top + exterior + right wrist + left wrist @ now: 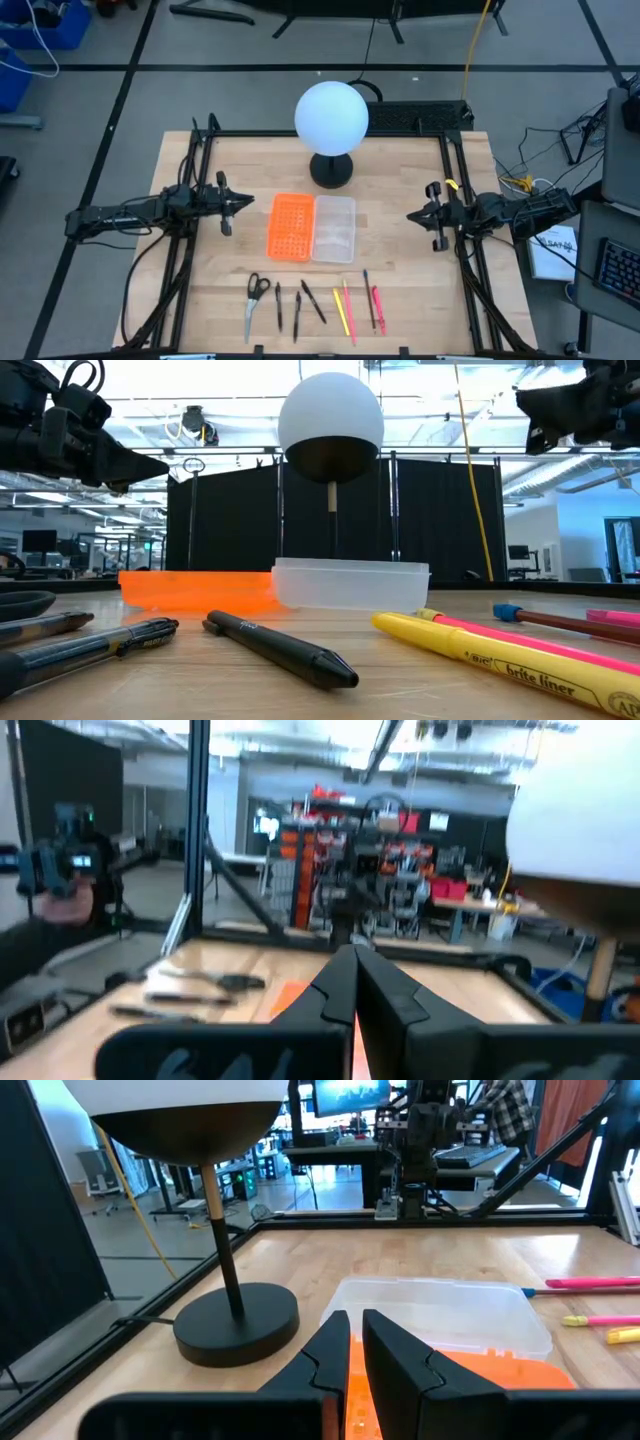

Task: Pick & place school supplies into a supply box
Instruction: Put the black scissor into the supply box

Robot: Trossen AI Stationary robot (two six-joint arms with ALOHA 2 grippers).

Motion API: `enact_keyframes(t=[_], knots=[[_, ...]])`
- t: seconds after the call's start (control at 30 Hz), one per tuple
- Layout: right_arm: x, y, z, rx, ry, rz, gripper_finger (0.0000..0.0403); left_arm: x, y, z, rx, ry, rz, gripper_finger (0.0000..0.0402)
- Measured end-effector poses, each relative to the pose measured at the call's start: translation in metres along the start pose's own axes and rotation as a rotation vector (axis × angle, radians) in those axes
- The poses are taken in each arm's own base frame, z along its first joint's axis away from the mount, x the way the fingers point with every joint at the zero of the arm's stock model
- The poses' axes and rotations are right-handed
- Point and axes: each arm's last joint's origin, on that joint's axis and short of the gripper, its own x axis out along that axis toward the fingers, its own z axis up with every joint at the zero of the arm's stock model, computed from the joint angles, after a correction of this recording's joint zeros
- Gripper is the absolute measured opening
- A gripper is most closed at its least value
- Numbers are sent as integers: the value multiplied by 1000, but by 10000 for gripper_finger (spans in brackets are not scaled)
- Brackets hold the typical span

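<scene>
We see both arms above the worktop (400,290), either side of the supply box (334,227). Left gripper (243,203) and right gripper (412,216) are empty, the left slightly open, the right shut. The box sits touching the orange panel (291,225), just in front of the lamp (331,120). Scissors (255,300), pens (312,300) and yellow highlighter (343,312) lie in a row on the box's near side, well apart from it.

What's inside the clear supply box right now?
Nothing shows inside the supply box: from above its floor looks bare. The scissors and pens lie on the table nearer the front edge. The low view's frosted wall hides the interior.
</scene>
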Motion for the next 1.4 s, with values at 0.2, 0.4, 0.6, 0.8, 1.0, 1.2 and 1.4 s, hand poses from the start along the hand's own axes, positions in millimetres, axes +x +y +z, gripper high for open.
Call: enact_keyframes(t=[0.2, 0.4, 0.6, 0.8, 1.0, 1.2, 1.4], knots=[[0, -1, 6, 9, -66, -8, 0, 0, 1, 0, 14, 0, 45, 42], [1, 0, 5, -66, -45, -7, 0, -1, 5, 8, 47, -75, 148, 42], [5, 1, -3, -33, 37, 5, 0, -2, 8, 12, -14, -115, 262, 42], [10, 2, -13, -58, 133, -17, 0, -2, 8, 11, -159, -123, 252, 42], [13, -1, -15, -192, 174, -141, 0, -3, 1, 30, -325, -205, 82, 42], [14, -4, -9, -188, 129, -215, 0, 11, -26, 48, -414, -72, -30, 42], [13, -4, -11, -181, 145, -212, 0, 42, -74, 80, -411, 139, 131, 42]])
